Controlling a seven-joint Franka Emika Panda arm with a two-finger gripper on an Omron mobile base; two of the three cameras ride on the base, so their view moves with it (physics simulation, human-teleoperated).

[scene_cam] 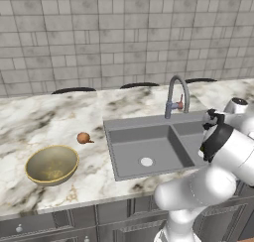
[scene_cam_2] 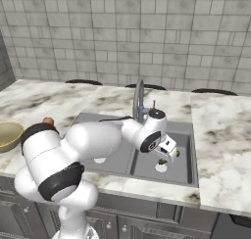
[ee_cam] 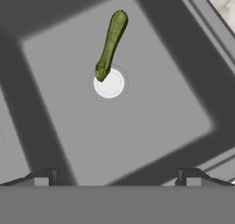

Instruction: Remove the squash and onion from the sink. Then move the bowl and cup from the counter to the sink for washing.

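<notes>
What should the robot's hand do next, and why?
Probably go down toward the squash and line up over it. The onion already sits on the counter, but the squash lies in the sink by a drain hole, and the open gripper hangs above it.

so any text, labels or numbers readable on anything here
None: no words, brands, numbers or signs can be read anywhere.
The bowl, onion, squash, sink, faucet and gripper are all plain.
</notes>
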